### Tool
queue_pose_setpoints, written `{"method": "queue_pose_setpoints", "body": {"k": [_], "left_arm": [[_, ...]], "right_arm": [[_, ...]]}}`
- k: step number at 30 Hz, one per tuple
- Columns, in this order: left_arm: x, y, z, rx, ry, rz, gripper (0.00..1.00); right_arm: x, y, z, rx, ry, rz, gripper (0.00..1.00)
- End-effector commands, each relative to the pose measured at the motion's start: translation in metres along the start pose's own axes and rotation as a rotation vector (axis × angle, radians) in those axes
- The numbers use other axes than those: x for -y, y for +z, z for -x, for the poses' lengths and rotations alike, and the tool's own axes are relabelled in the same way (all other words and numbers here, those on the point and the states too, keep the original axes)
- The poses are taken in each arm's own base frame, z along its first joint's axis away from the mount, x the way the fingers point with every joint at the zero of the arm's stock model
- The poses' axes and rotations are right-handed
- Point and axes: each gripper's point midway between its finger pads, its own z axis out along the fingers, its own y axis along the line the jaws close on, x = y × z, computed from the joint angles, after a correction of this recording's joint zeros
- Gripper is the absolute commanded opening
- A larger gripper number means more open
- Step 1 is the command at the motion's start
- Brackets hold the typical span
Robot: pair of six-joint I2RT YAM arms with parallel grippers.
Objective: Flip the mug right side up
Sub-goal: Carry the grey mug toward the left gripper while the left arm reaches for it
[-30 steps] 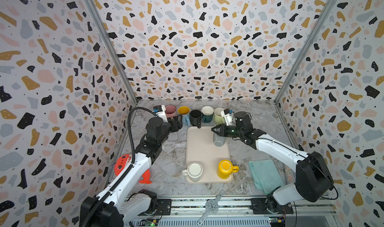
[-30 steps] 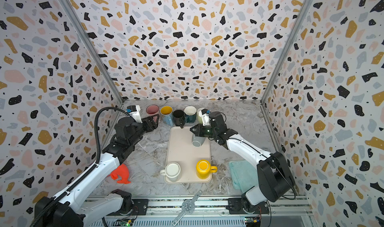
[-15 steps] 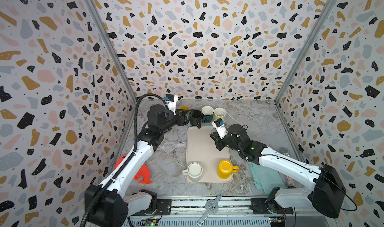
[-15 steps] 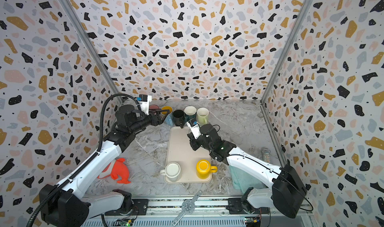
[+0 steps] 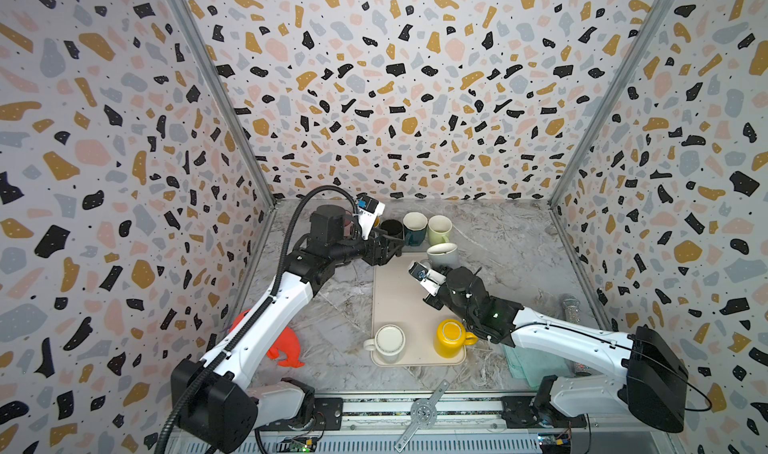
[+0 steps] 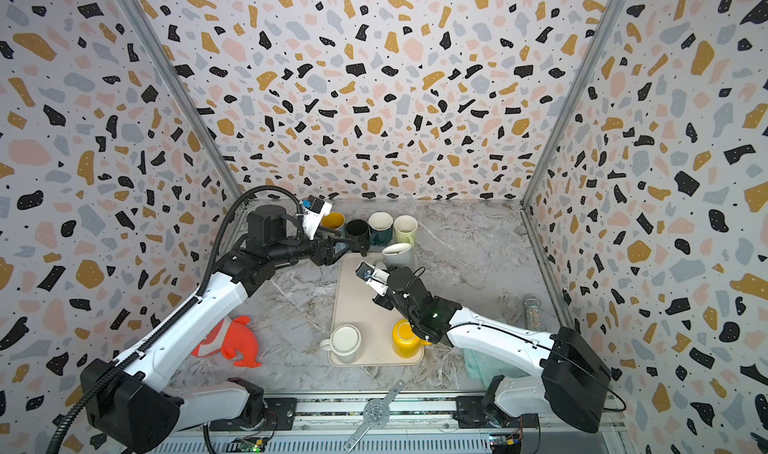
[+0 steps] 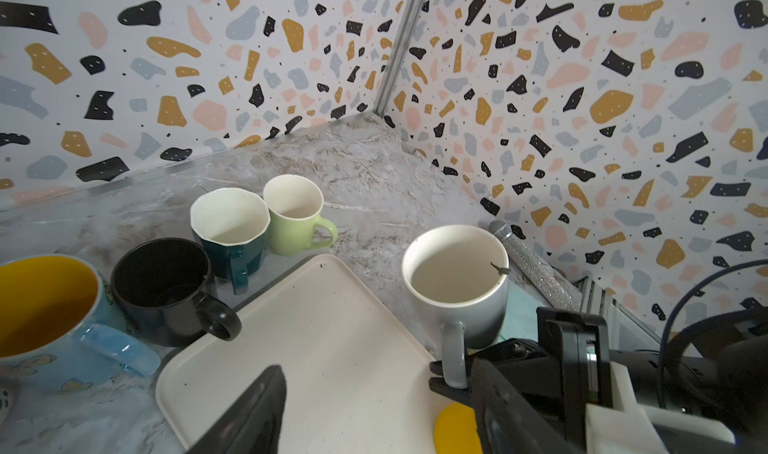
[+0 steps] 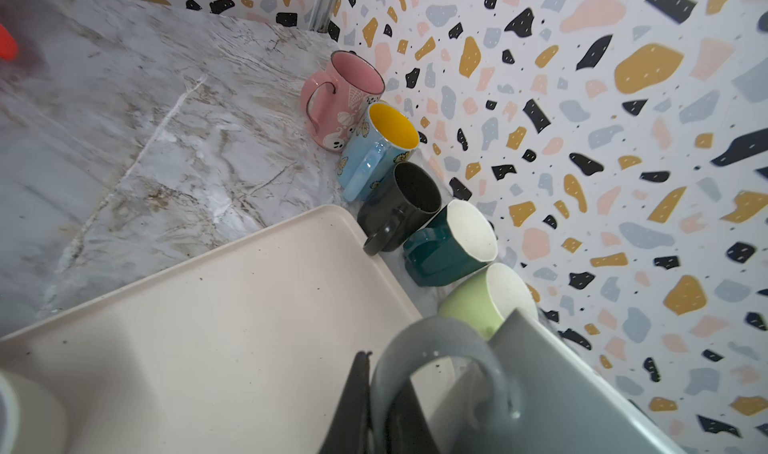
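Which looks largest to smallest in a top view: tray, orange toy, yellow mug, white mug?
Tray; orange toy, partly hidden; then yellow mug and white mug, too alike to rank.

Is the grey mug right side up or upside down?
Right side up: the grey mug has its open mouth facing upward, with the right claw gripping its handle.

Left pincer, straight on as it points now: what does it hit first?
Likely the grey mug, held by its handle in the right pincer. Left pincer aims across the tray corner at it; relative height is unclear.
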Motion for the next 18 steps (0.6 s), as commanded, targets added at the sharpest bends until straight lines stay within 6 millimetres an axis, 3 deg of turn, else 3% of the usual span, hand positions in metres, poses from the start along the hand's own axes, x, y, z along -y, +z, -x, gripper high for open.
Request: {"method": "queue_pose_setpoints", "body": {"k": [1,8,18], "left_arm": [[0.012,0.0,0.014,0.005,0.082,-0.03,0.72],[0.025,0.012,0.014,-0.056,0.143,-0.066,0.71],[0.033,0.027,-0.014,-0.168,0.194,-0.084,0.71]], "right_arm": [[0.028,-0.003,0.023,0.063,-0.103,-0.159,0.0],[0.032,0.0,0.022,0.054,-0.212,-0.238,0.0],[0.039,-0.005,0.03,0.105,-0.303,-0.339,0.0]]}}
